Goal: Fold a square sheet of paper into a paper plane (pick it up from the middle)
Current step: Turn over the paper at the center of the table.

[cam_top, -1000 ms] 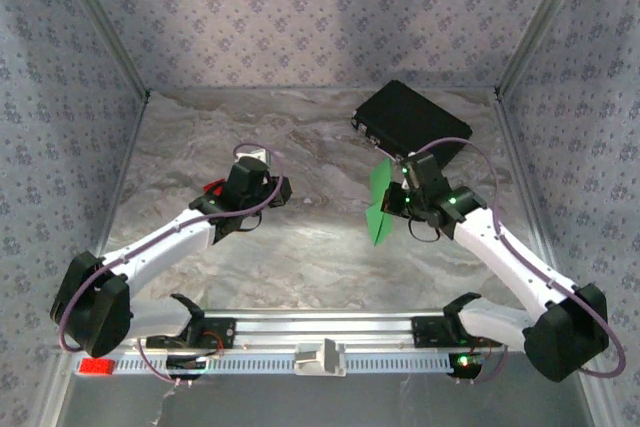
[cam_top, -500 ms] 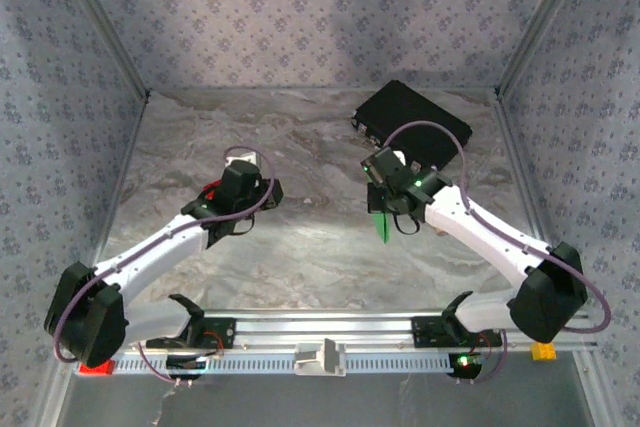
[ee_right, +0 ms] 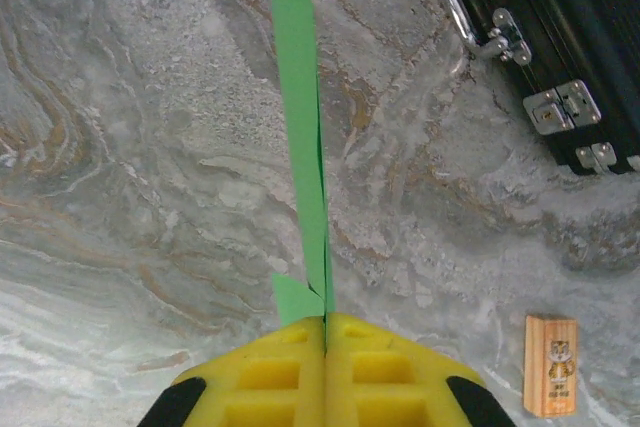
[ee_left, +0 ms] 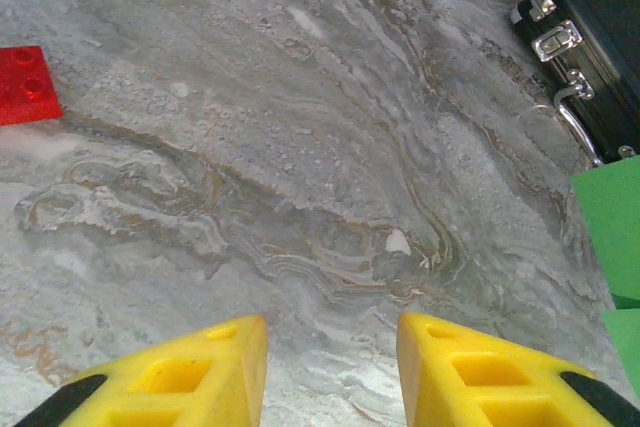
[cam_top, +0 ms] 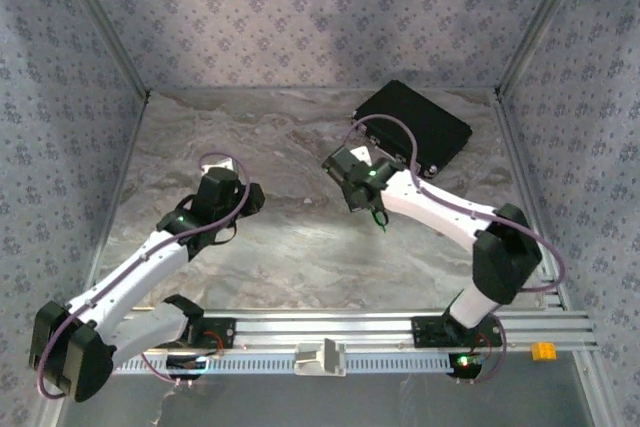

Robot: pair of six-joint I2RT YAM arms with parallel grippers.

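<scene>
One folded sheet of green paper (ee_right: 298,97) is clenched edge-on in the right tool (ee_right: 325,325), above the counter (ee_right: 120,147). The left tool (ee_left: 333,337) is held parted and empty. Gripped at one end only, the sheet could be bent or dropped.

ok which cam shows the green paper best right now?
Right wrist: the green paper stands edge-on, pinched in the shut right end effector, its folded layers visible. Left wrist catches a flat green face at its right edge. Top external gives a thin sliver beneath the wrist.
</scene>
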